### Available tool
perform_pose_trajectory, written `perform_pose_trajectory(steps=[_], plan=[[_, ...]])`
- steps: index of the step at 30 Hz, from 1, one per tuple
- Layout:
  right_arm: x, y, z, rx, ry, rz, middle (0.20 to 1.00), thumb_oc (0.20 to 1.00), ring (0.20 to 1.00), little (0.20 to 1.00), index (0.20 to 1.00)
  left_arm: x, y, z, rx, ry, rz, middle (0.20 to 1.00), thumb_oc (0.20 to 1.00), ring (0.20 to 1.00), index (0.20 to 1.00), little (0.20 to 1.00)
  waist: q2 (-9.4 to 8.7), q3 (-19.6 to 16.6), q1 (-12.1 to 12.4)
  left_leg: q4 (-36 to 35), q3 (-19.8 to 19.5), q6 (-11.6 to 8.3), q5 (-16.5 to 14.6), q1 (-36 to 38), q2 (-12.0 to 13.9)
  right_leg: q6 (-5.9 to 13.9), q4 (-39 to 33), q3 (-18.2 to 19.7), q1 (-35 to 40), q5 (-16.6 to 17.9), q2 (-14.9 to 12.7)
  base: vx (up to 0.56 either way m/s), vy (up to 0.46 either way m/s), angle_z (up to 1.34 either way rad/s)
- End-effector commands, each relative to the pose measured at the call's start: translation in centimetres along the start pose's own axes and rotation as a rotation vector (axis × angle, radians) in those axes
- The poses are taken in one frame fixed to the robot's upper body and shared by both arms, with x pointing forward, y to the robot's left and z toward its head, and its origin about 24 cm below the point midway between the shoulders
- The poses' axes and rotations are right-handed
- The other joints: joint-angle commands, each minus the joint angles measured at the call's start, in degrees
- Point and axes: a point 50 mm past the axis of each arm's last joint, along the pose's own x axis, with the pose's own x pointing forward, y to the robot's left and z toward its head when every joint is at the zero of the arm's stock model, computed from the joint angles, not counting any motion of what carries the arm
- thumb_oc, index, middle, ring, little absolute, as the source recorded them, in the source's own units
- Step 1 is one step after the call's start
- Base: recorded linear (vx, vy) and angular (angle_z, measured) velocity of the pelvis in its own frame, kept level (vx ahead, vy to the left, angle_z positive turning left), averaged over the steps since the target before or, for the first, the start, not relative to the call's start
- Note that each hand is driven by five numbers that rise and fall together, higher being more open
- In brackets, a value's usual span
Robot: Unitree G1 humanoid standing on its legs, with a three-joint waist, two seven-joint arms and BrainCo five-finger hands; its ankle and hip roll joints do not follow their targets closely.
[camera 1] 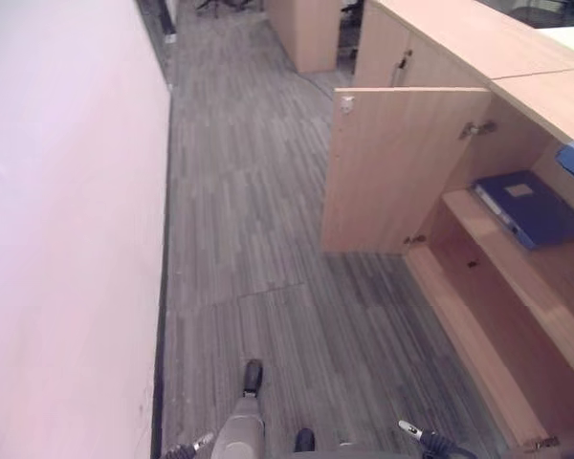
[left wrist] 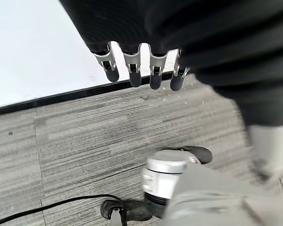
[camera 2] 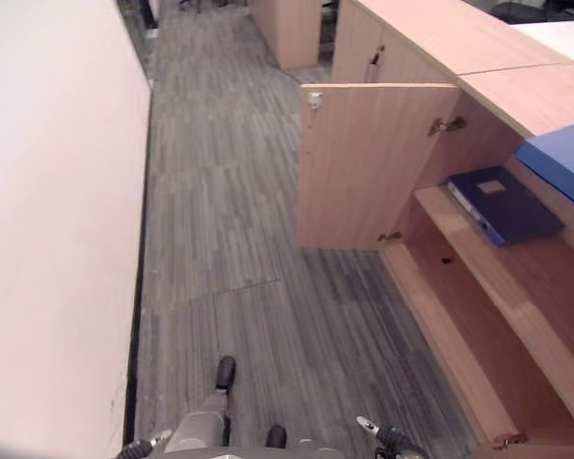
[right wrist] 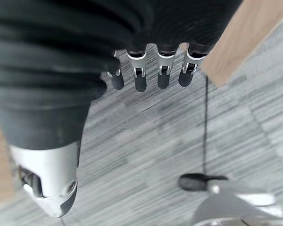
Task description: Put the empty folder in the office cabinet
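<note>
The office cabinet (camera 1: pixel 517 287) stands on the right of the head views, low and built of light wood, with its door (camera 1: pixel 402 172) swung fully open toward the aisle. Inside, two shelves are visible. The dark blue folder (camera 1: pixel 531 206) lies flat on the upper shelf (camera 1: pixel 517 263), toward its far end, with a small pale label on its cover. The lower shelf (camera 1: pixel 478 354) carries nothing that can be made out. A lighter blue object (camera 2: pixel 564 158) rests on the cabinet top just above the folder, partly cut off at the frame edge; what it is cannot be told.

The left hand (left wrist: pixel 141 70) hangs over the grey striped carpet (camera 1: pixel 258 239), near the base of a white wall (camera 1: pixel 67 220) edged with a dark skirting strip. Its fingers (left wrist: pixel 132 73) hang loosely in a row, not curled round anything, and the hand holds nothing.

The right hand (right wrist: pixel 151 73) hangs likewise over the carpet, beside a light wooden panel that appears to be part of the cabinet. Its fingers (right wrist: pixel 162 75) are relaxed and spread in a row, with nothing between them.

Further down the aisle stand more light wooden cabinets (camera 1: pixel 311 33) with closed doors. Both hands are well apart from the folder.
</note>
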Motion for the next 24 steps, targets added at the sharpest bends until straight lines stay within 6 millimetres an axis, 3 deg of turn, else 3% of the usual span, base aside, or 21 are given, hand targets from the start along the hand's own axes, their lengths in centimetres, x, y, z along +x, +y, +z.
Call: perform_pose_trajectory(steps=[1,9,12,14,15,16,17,18,19,22,24], plan=[[-0.2,-1.0,-0.9,0.057,0.007,-0.029,1.000,1.000,1.000,1.000,1.000,0.0,-0.5,0.0,0.003,-0.003,-0.008,1.000,1.000,1.000,1.000,1.000,2.22,-2.12,0.89,1.49,1.15,1.04,0.29,4.19,1.79,4.86,4.04,0.87,-0.34,-3.55,-7.61,0.23,0.230,-0.77],[-0.1,0.1,-1.2,0.070,0.016,0.012,1.000,1.000,1.000,1.000,1.000,0.0,-0.1,0.3,0.019,-0.012,0.003,1.000,1.000,1.000,1.000,1.000,2.27,-3.79,0.25,0.91,5.74,5.32,-4.67,8.69,-2.25,9.19,7.11,3.67,-3.32,-2.21,-13.24,0.15,0.262,-0.32],[-0.1,0.6,-0.4,0.084,-0.009,0.030,1.000,1.000,1.000,1.000,1.000,0.1,0.1,0.5,0.028,-0.012,0.008,1.000,1.000,1.000,1.000,1.000,2.98,-3.71,-0.07,0.13,7.88,6.62,-6.25,10.59,-3.83,10.55,12.76,3.65,-6.55,-0.74,-15.70,0.09,0.269,-0.52],[0.0,1.0,0.4,0.096,-0.036,0.042,1.000,1.000,1.000,1.000,1.000,0.1,0.2,0.7,0.042,-0.013,0.008,1.000,1.000,1.000,1.000,1.000,3.68,-2.77,-0.71,0.02,9.52,7.58,-7.28,11.91,-4.71,9.93,19.77,2.26,-9.81,2.67,-18.16,0.05,0.262,-0.32],[0.0,1.2,0.7,0.099,-0.047,0.047,1.000,1.000,1.000,1.000,1.000,0.1,0.2,0.8,0.044,-0.013,0.009,1.000,1.000,1.000,1.000,1.000,3.95,-2.33,-0.72,0.02,10.29,7.87,-7.71,12.45,-4.80,9.23,22.29,0.70,-10.96,3.36,-19.20,0.11,0.299,-0.45],[0.0,1.6,1.3,0.109,-0.069,0.057,1.000,1.000,1.000,1.000,1.000,0.1,0.2,0.6,0.059,-0.006,0.003,1.000,1.000,1.000,1.000,1.000,4.32,-1.88,-0.47,0.02,12.77,7.53,-9.89,14.34,-4.56,8.17,25.46,-5.64,-11.05,1.67,-21.86,0.15,0.253,-0.56],[0.0,1.9,1.4,0.108,-0.074,0.062,1.000,1.000,1.000,1.000,1.000,0.1,0.2,0.2,0.064,0.008,0.000,1.000,1.000,1.000,1.000,1.000,4.22,-1.72,-0.37,0.02,14.62,7.24,-10.72,15.41,-4.41,8.23,25.51,-9.60,-10.62,0.88,-23.08,0.14,0.186,-0.95],[0.0,1.9,1.4,0.108,-0.074,0.062,1.000,1.000,1.000,1.000,1.000,0.1,0.2,0.2,0.064,0.008,0.000,1.000,1.000,1.000,1.000,1.000,4.20,-1.63,-0.38,0.02,14.62,7.23,-10.75,15.52,-4.42,8.24,25.51,-9.61,-10.50,0.83,-23.09,0.05,0.079,-0.99],[0.0,2.0,1.6,0.107,-0.082,0.067,1.000,1.000,1.000,1.000,1.000,0.1,0.2,0.0,0.069,0.013,-0.004,1.000,1.000,1.000,1.000,1.000,4.09,-1.76,-0.30,0.02,16.07,7.05,-10.86,15.41,-4.15,8.44,23.68,-12.39,-10.26,0.95,-23.42,0.03,0.018,-0.97],[0.0,2.5,2.6,0.103,-0.114,0.080,1.000,1.000,1.000,1.000,1.000,0.1,0.0,0.4,0.078,0.004,-0.020,1.000,1.000,1.000,1.000,1.000,4.15,-1.32,-0.95,0.02,19.82,6.67,-11.67,16.11,-2.52,9.34,18.05,-15.88,-13.75,1.97,-19.94,0.06,-0.009,-0.68],[0.0,2.7,3.1,0.107,-0.128,0.084,1.000,1.000,1.000,1.000,1.000,0.1,-0.7,1.1,0.109,-0.018,-0.050,1.000,1.000,1.000,1.000,1.000,3.37,-0.49,-2.21,0.02,22.79,6.67,-13.57,18.48,-2.79,11.34,11.56,-21.33,-17.51,6.78,-16.64,0.15,-0.006,-1.29]])
